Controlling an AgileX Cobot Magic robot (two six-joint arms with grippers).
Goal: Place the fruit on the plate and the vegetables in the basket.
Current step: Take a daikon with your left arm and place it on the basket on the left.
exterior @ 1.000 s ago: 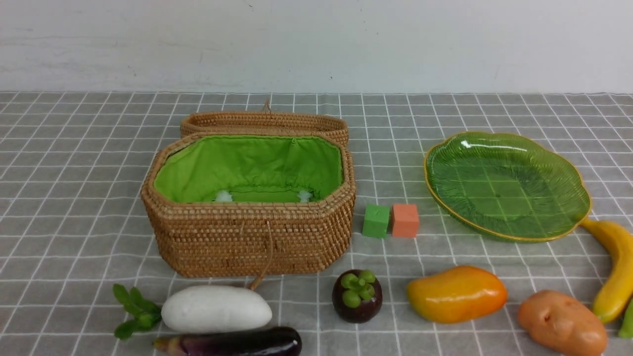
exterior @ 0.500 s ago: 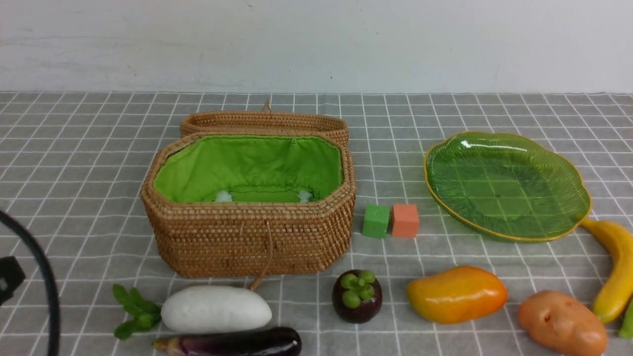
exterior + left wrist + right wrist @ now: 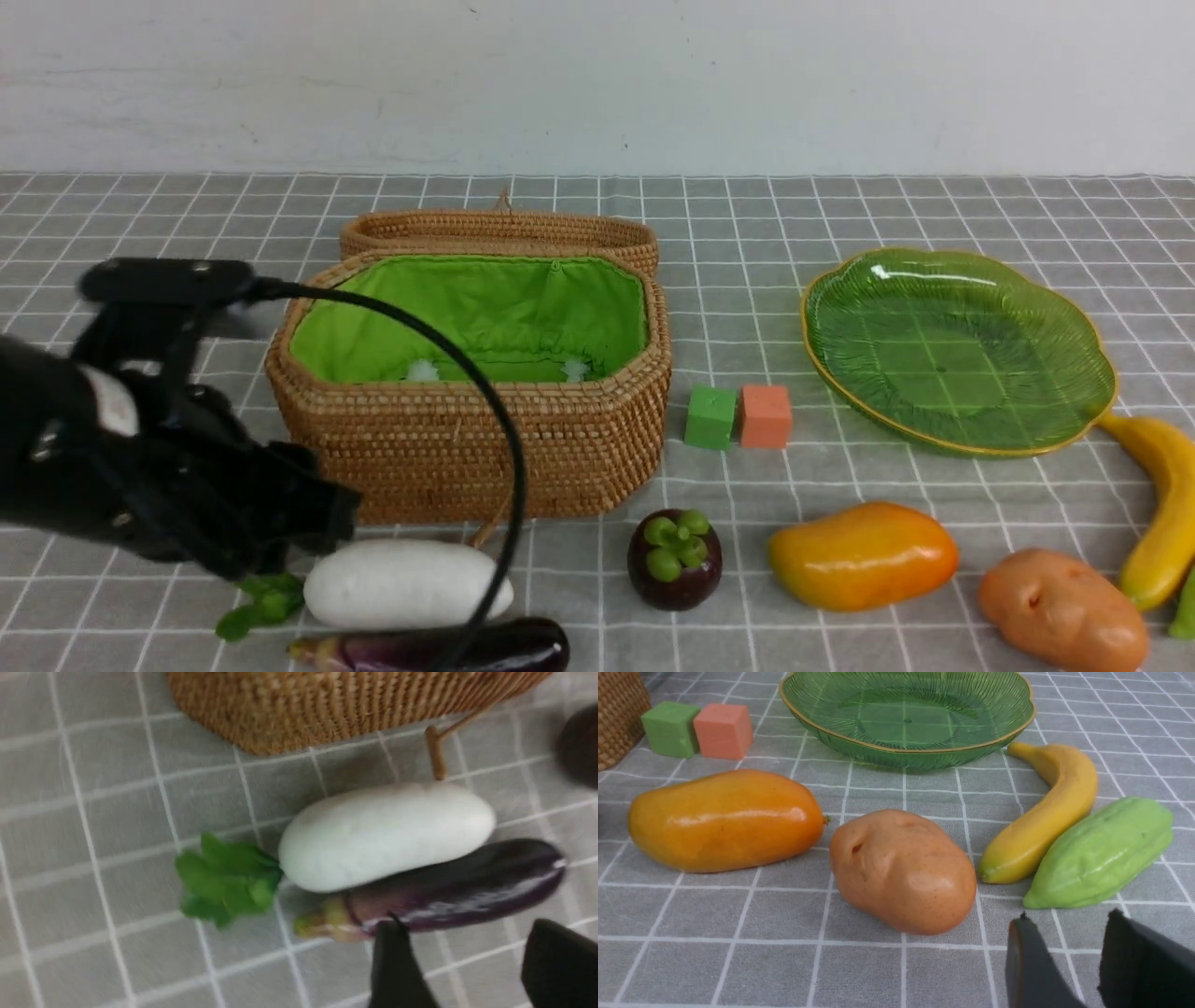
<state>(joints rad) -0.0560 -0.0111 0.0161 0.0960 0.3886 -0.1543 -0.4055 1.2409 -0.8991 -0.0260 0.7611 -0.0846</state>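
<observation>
The open basket (image 3: pixel 467 448) with green lining stands left of centre, and the green plate (image 3: pixel 957 350) lies bare at the right. In front of the basket lie a white radish (image 3: pixel 406 583) and an eggplant (image 3: pixel 485 646). To their right lie a mangosteen (image 3: pixel 674 558), a mango (image 3: pixel 861 555), a potato (image 3: pixel 1060 607), a banana (image 3: pixel 1162 504) and a green piece (image 3: pixel 1101 851). My left gripper (image 3: pixel 467 933) hangs open and holds nothing, just short of the eggplant (image 3: pixel 448 891) and the radish (image 3: pixel 387 835). My right gripper (image 3: pixel 1069 919) is open above bare cloth, near the potato (image 3: pixel 901 870).
A green cube (image 3: pixel 709 417) and an orange cube (image 3: pixel 766 415) sit between basket and plate. The woven lid (image 3: pixel 499 229) leans behind the basket. The left arm's black cable (image 3: pixel 485 401) arcs across the basket's front. A cord loop (image 3: pixel 437 751) reaches the radish.
My left arm has come in from the left edge and now sits beside the radish, covering part of its leaves. No fruit or vegetable has moved.
</observation>
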